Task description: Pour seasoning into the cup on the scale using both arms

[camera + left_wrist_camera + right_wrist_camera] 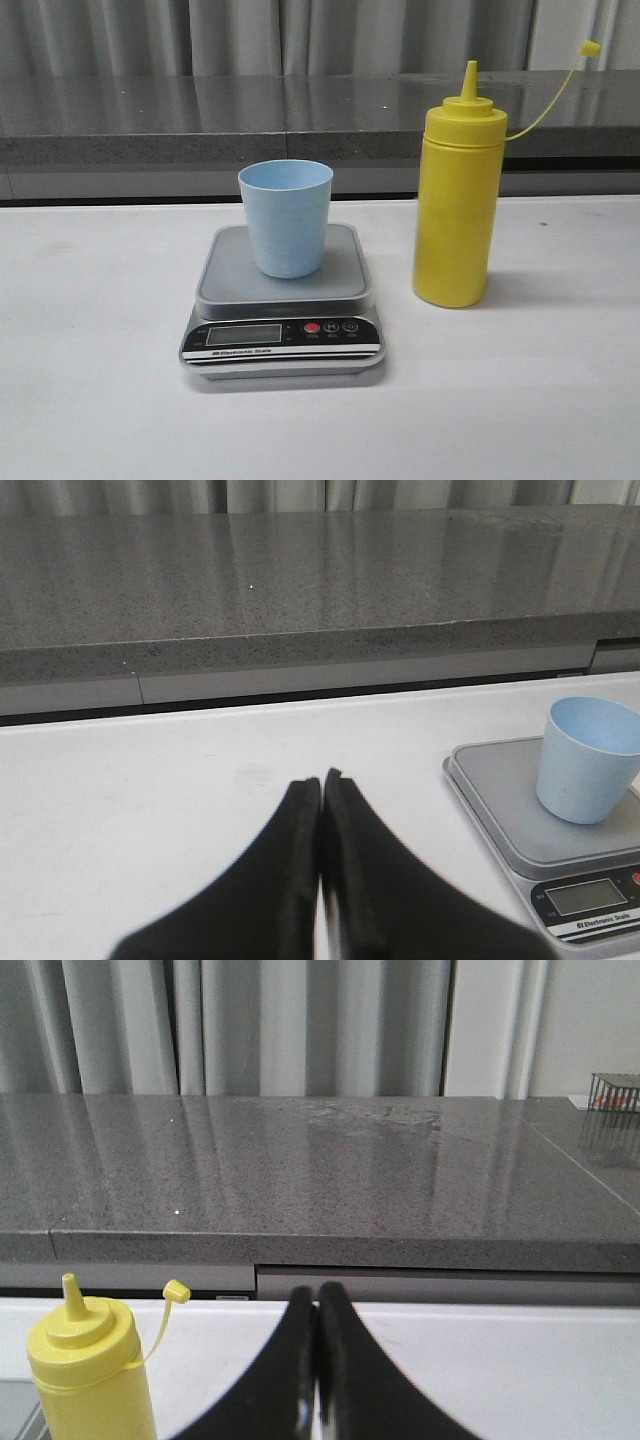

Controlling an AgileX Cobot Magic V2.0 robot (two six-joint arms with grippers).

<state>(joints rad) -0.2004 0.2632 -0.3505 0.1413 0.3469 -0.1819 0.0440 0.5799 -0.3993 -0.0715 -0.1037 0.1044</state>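
The pale blue cup (286, 217) stands upright on the grey platform of the scale (225, 275) at the table's middle. The yellow seasoning bottle (457, 200) stands upright to the right of the scale, its cap hanging off on its tether (590, 48). No arm shows in the front view. My left gripper (321, 779) is shut and empty over bare table, to the left of the scale (500, 800) and cup (588, 759). My right gripper (316, 1290) is shut and empty, to the right of the bottle (88, 1380).
A long grey stone counter (300, 115) runs along the table's far edge, with curtains behind it. The white table (90, 380) extends to the left of and in front of the scale. A small wire rack (612, 1091) sits far right on the counter.
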